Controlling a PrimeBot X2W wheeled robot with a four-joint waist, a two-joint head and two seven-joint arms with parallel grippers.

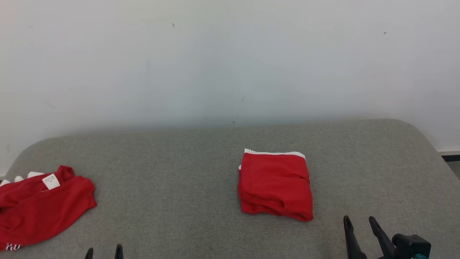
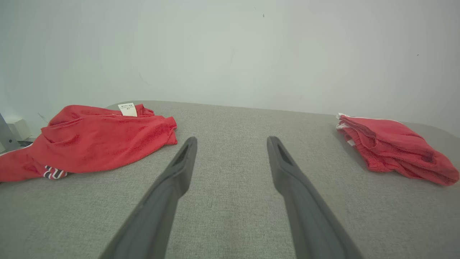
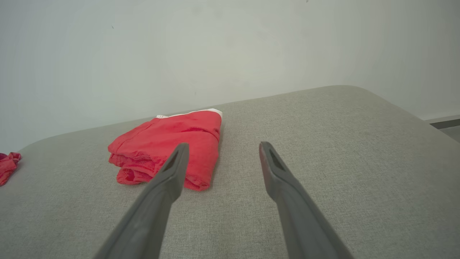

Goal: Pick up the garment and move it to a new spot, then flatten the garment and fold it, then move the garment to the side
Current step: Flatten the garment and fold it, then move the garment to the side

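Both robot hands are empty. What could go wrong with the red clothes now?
1. The folded garment has loose layers; pinching only the top one might pull the fold open.
2. The open right gripper sits clear of its near corner but could snag it on the way in.
3. The crumpled garment lies at the table's left edge and might slide off.

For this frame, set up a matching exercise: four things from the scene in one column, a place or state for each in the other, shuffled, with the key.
1. folded red garment
2. loose red garment
3. left gripper
4. right gripper

A. open, lower right of the head view
B. rumpled at the left edge of the grey surface, white label showing
C. neat stack near the middle
D. open, fingertips at the head view's bottom edge, lower left

Pairs: 1-C, 2-B, 3-D, 4-A
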